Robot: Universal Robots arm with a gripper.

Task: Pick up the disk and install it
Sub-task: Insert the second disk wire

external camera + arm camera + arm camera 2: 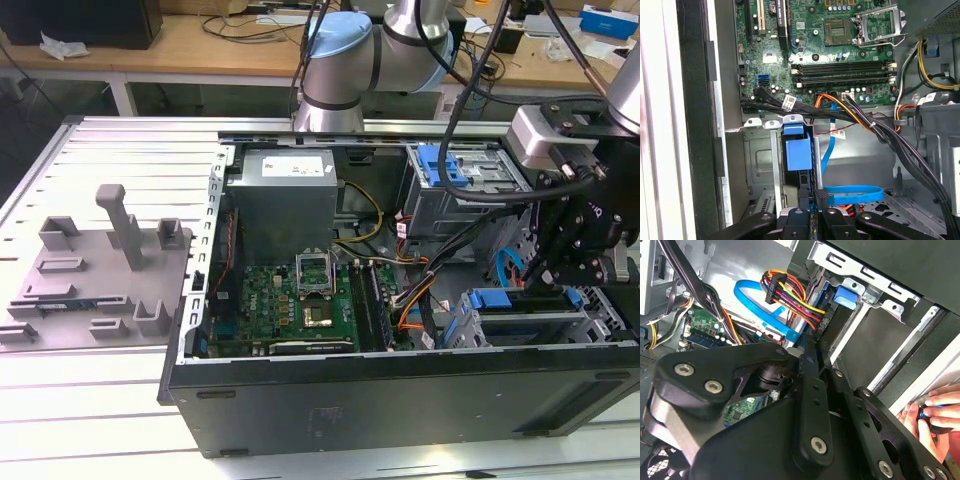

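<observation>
Disk (pixel 799 155) sits down in the drive cage (pixel 757 165) of the open PC case (pixel 400 390), pincer (pixel 810 202) clamped on its edge.

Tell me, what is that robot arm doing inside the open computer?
The arm's black gripper is reaching down into the open black computer case, at the drive bay on the exterior view's right. It is right over the blue-framed disk, which is standing in the grey metal bay. In the second wrist view, a person's hands hold a small black object beyond the case.
</observation>
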